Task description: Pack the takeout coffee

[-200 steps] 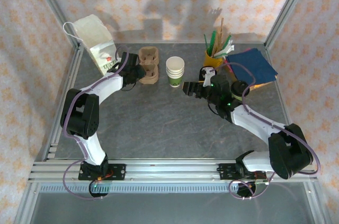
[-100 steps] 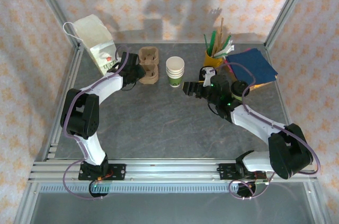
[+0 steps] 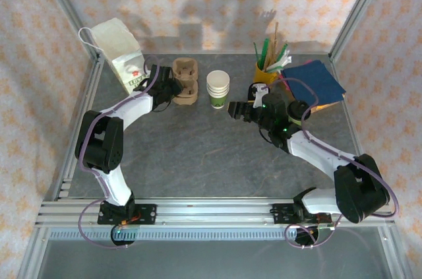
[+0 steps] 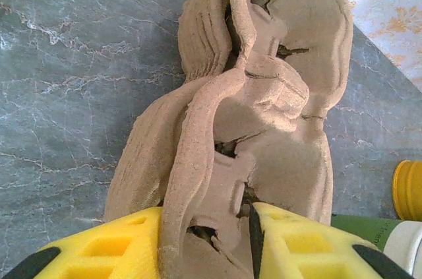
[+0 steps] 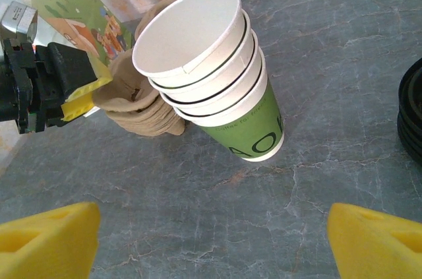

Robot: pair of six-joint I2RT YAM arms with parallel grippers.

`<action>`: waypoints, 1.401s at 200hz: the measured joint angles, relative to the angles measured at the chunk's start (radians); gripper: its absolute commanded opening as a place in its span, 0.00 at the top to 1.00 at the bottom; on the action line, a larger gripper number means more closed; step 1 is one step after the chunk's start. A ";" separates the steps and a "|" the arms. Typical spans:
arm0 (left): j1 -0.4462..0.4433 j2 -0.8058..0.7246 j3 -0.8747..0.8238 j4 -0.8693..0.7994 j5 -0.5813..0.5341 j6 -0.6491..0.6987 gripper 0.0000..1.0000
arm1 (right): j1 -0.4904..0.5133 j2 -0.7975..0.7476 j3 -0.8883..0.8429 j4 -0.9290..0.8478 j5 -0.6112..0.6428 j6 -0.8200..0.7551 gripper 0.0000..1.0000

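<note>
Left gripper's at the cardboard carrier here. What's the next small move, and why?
Probably close the left gripper firmly on the carrier before lifting or shifting it. Its yellow fingers straddle one of the carrier's walls, with the wall between them, but a firm pinch isn't evident.

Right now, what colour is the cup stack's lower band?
Green band, clearest in right wrist view.

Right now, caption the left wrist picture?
Yellow fingers straddle a wall of the brown cup carrier on a grey table.
</note>
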 measured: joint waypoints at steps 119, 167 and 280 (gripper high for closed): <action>0.000 -0.074 -0.001 0.011 -0.014 -0.006 0.89 | 0.000 0.003 0.000 -0.011 0.007 0.000 0.12; 0.000 -0.079 -0.001 0.021 -0.013 -0.006 0.94 | 0.000 0.003 0.000 -0.011 0.007 0.000 0.12; 0.007 -0.310 -0.002 0.011 0.021 0.071 1.00 | 0.000 -0.037 -0.004 0.000 0.006 -0.005 0.11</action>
